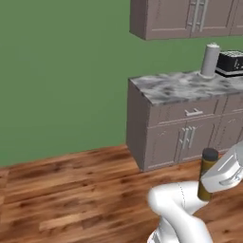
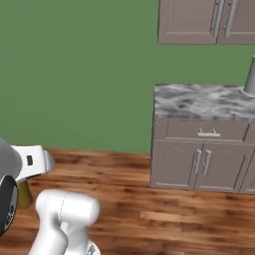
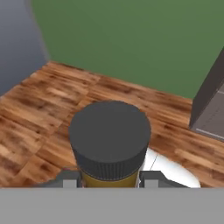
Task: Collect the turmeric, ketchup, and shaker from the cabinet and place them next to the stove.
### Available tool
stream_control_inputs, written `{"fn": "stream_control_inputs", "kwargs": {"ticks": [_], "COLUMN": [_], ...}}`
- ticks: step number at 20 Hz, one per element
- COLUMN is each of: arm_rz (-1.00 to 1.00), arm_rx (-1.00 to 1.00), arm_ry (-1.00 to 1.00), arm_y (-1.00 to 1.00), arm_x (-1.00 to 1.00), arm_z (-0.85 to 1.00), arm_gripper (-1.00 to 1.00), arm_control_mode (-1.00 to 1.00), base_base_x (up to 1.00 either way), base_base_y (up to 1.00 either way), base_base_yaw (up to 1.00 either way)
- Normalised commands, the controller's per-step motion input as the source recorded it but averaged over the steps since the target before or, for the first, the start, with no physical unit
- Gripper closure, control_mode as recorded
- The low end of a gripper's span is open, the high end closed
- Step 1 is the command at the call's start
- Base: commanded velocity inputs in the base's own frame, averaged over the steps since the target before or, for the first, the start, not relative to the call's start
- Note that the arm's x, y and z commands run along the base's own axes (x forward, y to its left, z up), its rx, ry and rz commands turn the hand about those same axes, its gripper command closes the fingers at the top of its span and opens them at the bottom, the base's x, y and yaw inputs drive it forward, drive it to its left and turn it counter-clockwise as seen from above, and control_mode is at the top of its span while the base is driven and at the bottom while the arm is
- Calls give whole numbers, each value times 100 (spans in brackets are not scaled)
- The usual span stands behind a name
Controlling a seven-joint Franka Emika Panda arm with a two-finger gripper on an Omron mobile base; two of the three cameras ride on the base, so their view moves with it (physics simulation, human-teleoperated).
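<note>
The turmeric (image 1: 207,171), a mustard-brown jar with a dark cap, is held upright over the wooden floor at the lower right of the left base view. My gripper (image 1: 210,183) is shut on its body from the right. In the hand view the jar's dark cap (image 3: 109,136) stands between the two fingertips (image 3: 69,180), and my gripper (image 3: 109,181) clamps the yellow body below it. A sliver of the jar (image 2: 24,194) peeks out under my hand at the left of the right base view. The ketchup, shaker, cabinet and stove are out of view.
A taupe base unit with a marble counter (image 1: 176,87) stands against the green wall to the right, under wall cupboards (image 1: 185,18). On it stand a grey cylinder (image 1: 209,60) and a black toaster (image 1: 231,62). Open wooden floor (image 1: 71,190) stretches left.
</note>
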Motion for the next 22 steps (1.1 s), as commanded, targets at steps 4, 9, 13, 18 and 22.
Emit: {"fn": "stream_control_inputs", "kwargs": {"ticks": [4,9,13,18,22], "arm_rz": [0,0,0,0,0], "arm_rx": [0,0,0,0,0], "arm_ry": [0,0,0,0,0], "arm_y": [0,0,0,0,0], "arm_x": [0,0,0,0,0], "arm_z": [0,0,0,0,0], "arm_gripper": [100,100,100,100,100], "arm_control_mode": [100,100,100,100,100], "base_base_x": [81,75,73,65,65], "base_base_y": [-38,-46,-49,-68,-68], "base_base_yaw": [-34,-33,-33,-29,-26]}}
